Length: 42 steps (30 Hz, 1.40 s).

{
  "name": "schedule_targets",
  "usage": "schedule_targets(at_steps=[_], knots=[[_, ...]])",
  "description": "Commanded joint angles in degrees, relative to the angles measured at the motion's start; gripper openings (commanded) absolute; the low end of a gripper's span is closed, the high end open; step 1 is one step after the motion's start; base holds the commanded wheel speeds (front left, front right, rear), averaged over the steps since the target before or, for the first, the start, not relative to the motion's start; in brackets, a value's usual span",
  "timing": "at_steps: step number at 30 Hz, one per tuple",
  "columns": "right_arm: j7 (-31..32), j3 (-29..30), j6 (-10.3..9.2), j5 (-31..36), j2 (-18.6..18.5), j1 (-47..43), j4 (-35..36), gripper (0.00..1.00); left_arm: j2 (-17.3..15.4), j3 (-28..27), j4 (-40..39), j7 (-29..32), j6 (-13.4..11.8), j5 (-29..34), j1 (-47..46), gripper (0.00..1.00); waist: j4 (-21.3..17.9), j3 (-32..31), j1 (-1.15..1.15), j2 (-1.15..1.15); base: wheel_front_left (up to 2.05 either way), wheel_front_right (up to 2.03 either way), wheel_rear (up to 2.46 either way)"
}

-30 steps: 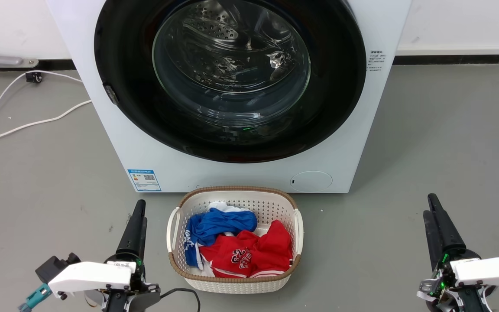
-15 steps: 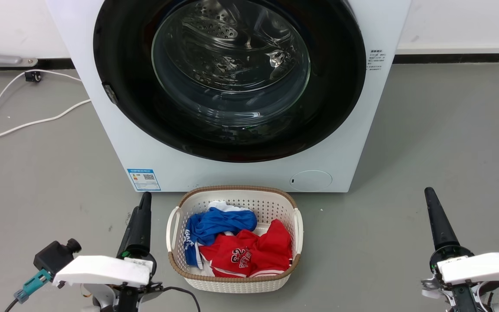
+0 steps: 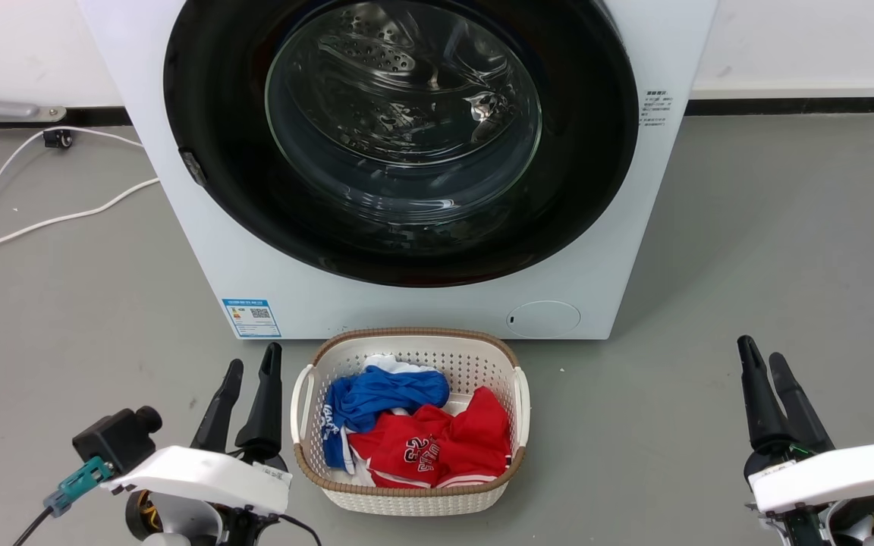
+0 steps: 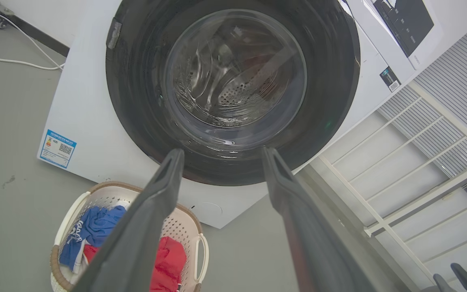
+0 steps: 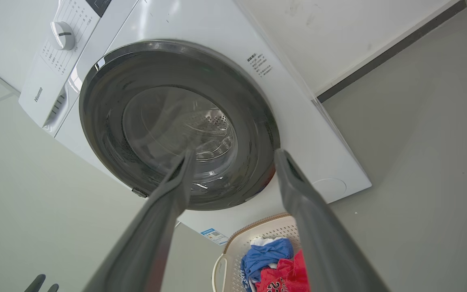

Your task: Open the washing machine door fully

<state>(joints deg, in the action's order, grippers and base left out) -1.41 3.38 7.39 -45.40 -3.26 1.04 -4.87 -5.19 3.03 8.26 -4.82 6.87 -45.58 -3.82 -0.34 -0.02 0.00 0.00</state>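
The white washing machine (image 3: 179,98) stands on the floor straight ahead. Its washing machine door (image 3: 217,152), a glossy black disc with a clear glass bowl (image 3: 403,114), lies closed against the front, and the steel drum shows through the glass. My left gripper (image 3: 253,358) hovers low at the lower left, open and holding nothing. My right gripper (image 3: 760,350) is open and bare at the lower right. Both are well short of the machine. The left wrist view has the left gripper (image 4: 222,152) aimed at the door (image 4: 136,101). The right gripper (image 5: 234,154) points at the door (image 5: 103,121) too.
A white laundry basket (image 3: 407,332) with red and blue clothes sits on the floor between my grippers, against the machine's base. White cables (image 3: 50,220) trail at the far left. A white slatted rack (image 4: 412,162) stands right of the machine. A small catch (image 3: 193,168) sits on the door's left edge.
Each gripper showed as a single dark finger before; now both show two fingers spread apart. The left gripper has shifted slightly right, toward the basket.
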Motion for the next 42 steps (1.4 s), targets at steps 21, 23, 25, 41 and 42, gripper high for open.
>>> schedule_targets(at_steps=[21, 23, 25, 41, 42], knots=[[1.73, 0.16, 0.1, 19.09, 0.24, -1.69, 3.66, 1.0, -4.21, 5.41, -0.39, -3.98, -3.91, 20.52, -0.68, 1.0, -0.58, -0.53, 0.0, 0.0, 0.0, 0.0, 0.0], [2.02, 0.15, 0.1, 19.75, 0.25, -1.91, 3.63, 1.0, -4.47, 5.84, -0.39, -4.24, -4.18, 21.7, -0.71, 1.0, -0.66, -0.56, 0.0, 0.0, 0.0, 0.0, 0.0], [2.32, 0.18, 0.1, 21.03, 0.26, -2.0, 3.79, 1.0, -4.66, 6.31, -0.25, -4.58, -4.28, 22.67, -0.75, 1.0, -0.72, -0.58, 0.0, 0.0, 0.0, 0.0, 0.0], [2.48, -0.12, 0.13, 30.44, 0.32, -3.07, 5.54, 1.0, -4.82, 7.99, 1.58, -6.69, -5.16, 28.67, -1.09, 1.0, -1.04, -0.61, 0.0, 0.0, 0.0, 0.0, 0.0], [2.46, -0.16, 0.13, 30.97, 0.33, -3.08, 5.63, 1.0, -4.91, 8.06, 1.72, -6.77, -5.17, 29.11, -1.12, 1.0, -1.06, -0.61, 0.0, 0.0, 0.0, 0.0, 0.0]])
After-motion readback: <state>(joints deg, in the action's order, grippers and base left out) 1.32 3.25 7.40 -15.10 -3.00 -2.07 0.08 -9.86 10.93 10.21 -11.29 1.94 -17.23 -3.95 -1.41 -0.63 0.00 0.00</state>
